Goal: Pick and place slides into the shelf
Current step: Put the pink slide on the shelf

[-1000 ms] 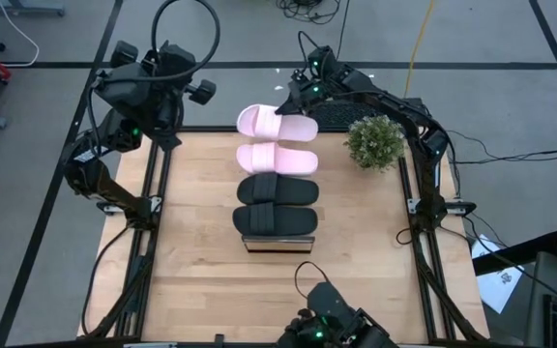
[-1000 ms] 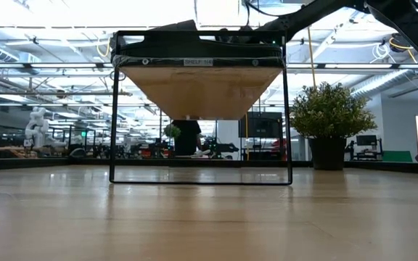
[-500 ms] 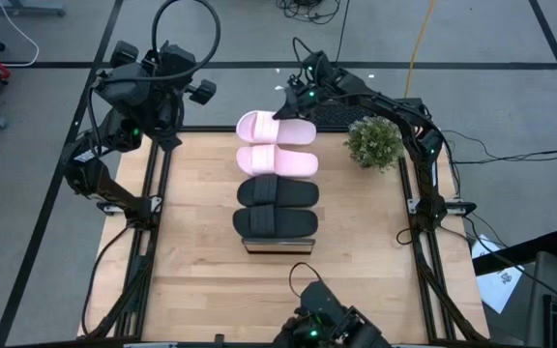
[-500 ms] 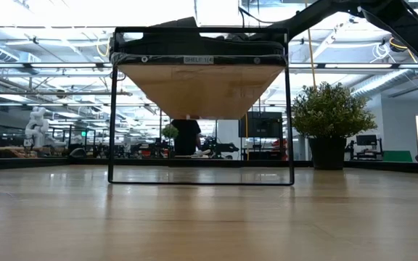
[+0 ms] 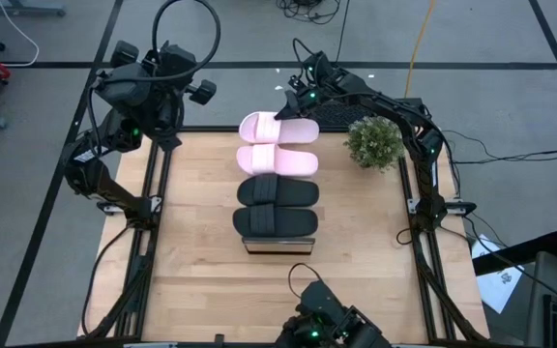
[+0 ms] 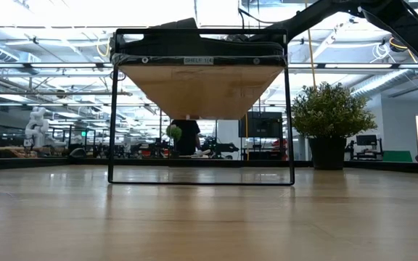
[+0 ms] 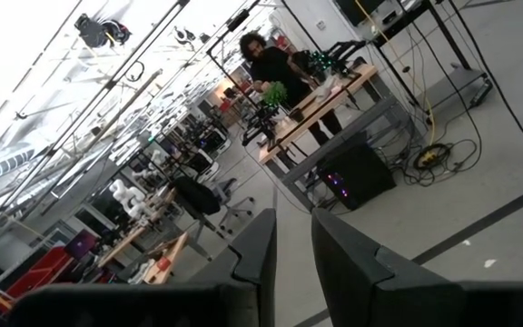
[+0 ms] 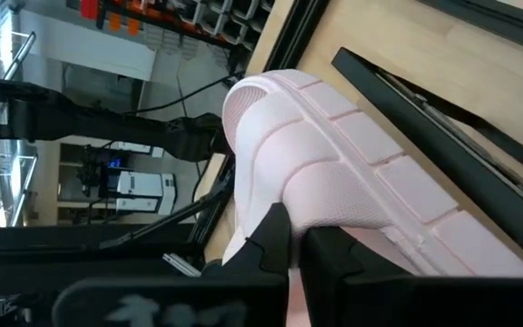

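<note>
We observe the right gripper (image 5: 280, 113) clenched on the rearmost pink slide (image 5: 277, 128) at upper centre of the shelf (image 5: 278, 246), three other slides lined below it, while the left gripper (image 7: 291, 238), parked upper left, stands slightly parted and empty.

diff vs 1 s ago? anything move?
The right end effector, shut on the far pink slide, nudged it slightly, so it sits squarer on the shelf. The near pink slide, both black slides and the left end effector, parked off the table, stayed put.
</note>
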